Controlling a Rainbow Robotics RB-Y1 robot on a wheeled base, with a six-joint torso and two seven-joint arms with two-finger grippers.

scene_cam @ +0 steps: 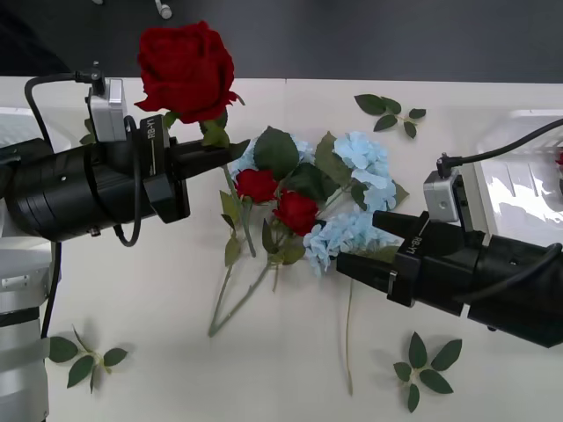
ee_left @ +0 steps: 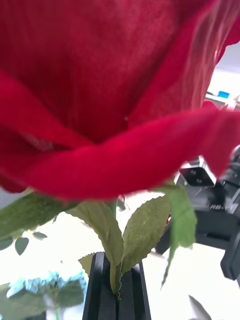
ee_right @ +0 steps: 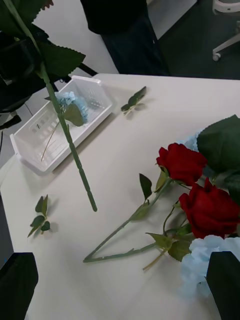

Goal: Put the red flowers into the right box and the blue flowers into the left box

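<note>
Deep-red artificial rose [scene_cam: 186,69] on its green stem was up off the white table [scene_cam: 158,290], left gripper [scene_cam: 230,149] clamped on the stem, right gripper [scene_cam: 347,265] spread over the pile; I judged the carry across to the white ribbed right box [scene_cam: 519,180] came next.

The front view looks down from above both arms onto the white table [scene_cam: 158,308]. The left wrist view sits very close under a red rose [ee_left: 110,90], looking up along the stem, with the right gripper [ee_left: 215,220] at its right edge. The right wrist view looks low across the table toward the left box [ee_right: 30,145], sharing the central flower pile [scene_cam: 299,193] with the front view.
</note>
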